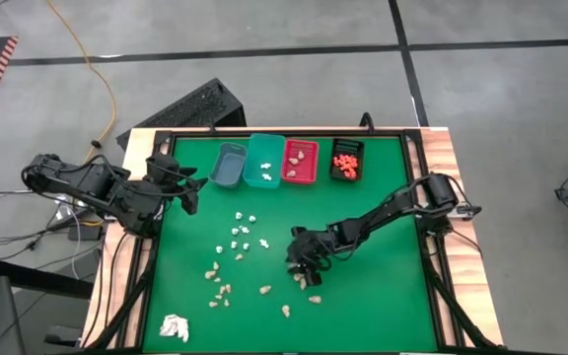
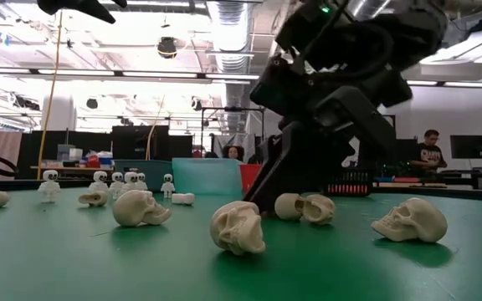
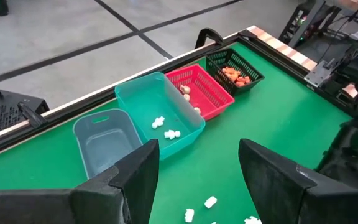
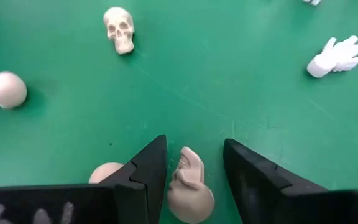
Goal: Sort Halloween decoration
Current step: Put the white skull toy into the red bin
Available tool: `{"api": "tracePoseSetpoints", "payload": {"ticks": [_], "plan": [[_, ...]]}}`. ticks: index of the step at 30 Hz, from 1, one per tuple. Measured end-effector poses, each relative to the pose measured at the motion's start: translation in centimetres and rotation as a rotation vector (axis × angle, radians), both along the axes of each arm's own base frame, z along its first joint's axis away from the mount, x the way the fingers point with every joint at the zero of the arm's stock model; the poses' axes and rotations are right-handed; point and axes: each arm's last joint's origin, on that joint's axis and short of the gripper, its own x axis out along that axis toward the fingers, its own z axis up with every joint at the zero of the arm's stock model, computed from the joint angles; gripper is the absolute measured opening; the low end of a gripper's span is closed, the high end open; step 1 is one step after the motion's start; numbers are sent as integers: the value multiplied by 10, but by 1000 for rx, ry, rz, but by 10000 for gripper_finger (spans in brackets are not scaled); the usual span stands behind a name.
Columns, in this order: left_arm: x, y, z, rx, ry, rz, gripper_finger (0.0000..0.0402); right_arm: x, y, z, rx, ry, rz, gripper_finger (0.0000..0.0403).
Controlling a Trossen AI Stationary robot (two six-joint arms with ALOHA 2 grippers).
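Small beige skulls [image 1: 220, 291] and white skeleton pieces [image 1: 242, 232] lie scattered on the green mat. My right gripper [image 1: 304, 271] is down at the mat near its middle, open, with one beige skull [image 4: 188, 183] standing on the mat between its two fingers [image 4: 148, 168]. A second skull [image 4: 107, 172] peeks out beside the same finger. In the low view the gripper's dark bulk hangs over a skull [image 2: 306, 207]. My left gripper [image 3: 197, 174] waits open, raised at the table's left edge [image 1: 190, 192]. My right gripper straddles the beige skull [image 4: 188, 183], slanting down from the table's right side. The skull rests on the mat and lies close against one finger [image 4: 157, 177], with a gap to the other. I cannot tell whether that finger touches it.
Along the far edge stand a grey bin [image 1: 228, 165], a teal bin [image 1: 264, 160] with white pieces, a red bin [image 1: 300, 161] with beige pieces and a black basket [image 1: 346, 160] with orange ones. A white papery wad [image 1: 174, 327] lies at the near left corner.
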Motion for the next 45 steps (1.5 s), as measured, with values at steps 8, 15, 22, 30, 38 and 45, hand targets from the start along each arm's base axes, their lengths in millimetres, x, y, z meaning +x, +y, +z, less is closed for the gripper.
{"api": "tracePoseSetpoints", "payload": {"ticks": [8, 15, 22, 30, 38, 45], "plan": [[0, 0, 0, -12, -16, 19, 210, -21, -7, -27, 21, -40, -134, 168], [0, 0, 0, -8, -19, 27, 210, -24, -9, -30, 0, -31, -160, 126], [0, 0, 0, -8, -19, 27, 210, -24, -9, -31, 10, -27, -170, 84], [0, 0, 0, -7, -19, 28, 210, -21, -10, -23, 114, -71, -245, 78], [0, 1, 0, -6, -19, 29, 210, -19, -36, 14, 102, -171, -327, 76], [0, 0, 0, -6, -19, 28, 210, -21, -89, 56, 75, -300, -503, 76]]}}
